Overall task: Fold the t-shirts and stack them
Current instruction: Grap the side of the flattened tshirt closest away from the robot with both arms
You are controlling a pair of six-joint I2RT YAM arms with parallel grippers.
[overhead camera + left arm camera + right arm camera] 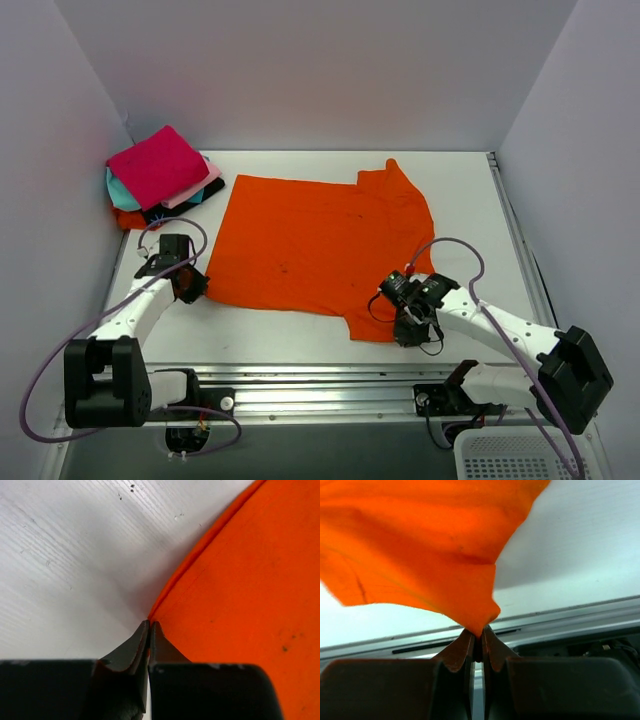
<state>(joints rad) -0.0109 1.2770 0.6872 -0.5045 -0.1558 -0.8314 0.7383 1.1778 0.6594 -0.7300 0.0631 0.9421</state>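
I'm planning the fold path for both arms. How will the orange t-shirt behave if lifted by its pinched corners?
Probably floppy: the orange t-shirt drapes in soft folds from the right gripper. Likely light, since one pinch holds it up. It would probably sag between grips, as the left gripper pinches only a hem corner lying on the table.

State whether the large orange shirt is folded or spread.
Spread: orange shirt lies flat; left gripper and right gripper pinch its near corners.

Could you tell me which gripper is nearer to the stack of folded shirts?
Left. The left gripper lies just near-side of the folded stack; the right gripper is far across the orange t-shirt.
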